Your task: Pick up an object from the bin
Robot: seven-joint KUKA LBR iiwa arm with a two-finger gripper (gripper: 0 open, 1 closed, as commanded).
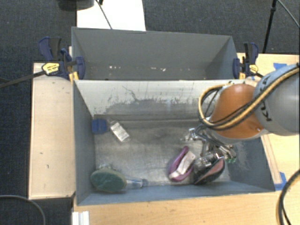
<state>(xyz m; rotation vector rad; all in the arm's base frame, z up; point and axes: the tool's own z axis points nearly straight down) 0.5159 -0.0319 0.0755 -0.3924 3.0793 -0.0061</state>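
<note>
In the near right corner of the grey bin (154, 50), the hand (206, 159) hangs low beneath the arm's orange wrist cover (236, 111), with yellow and black cables (206, 108) looping round that cover. Directly under the hand 2 things lie touching each other on the bin floor: a purple and white object (179, 165), curved and lying slantwise, and just to its right a dark rounded object (211, 173) with a maroon edge. The hand's metal tip sits over the place where the 2 meet, nearer the dark one. Whether the hand is spread or pressed together I cannot tell, since its parts blend into the dark shape below. A small green piece (230, 161) lies just right of the hand. Well apart, on the left half of the floor, lie 3 more things: a blue block (99, 125) against the left wall, a clear crinkled packet (119, 131) just beside it, and a round green brush (108, 181) with a clear handle near the front wall
</note>
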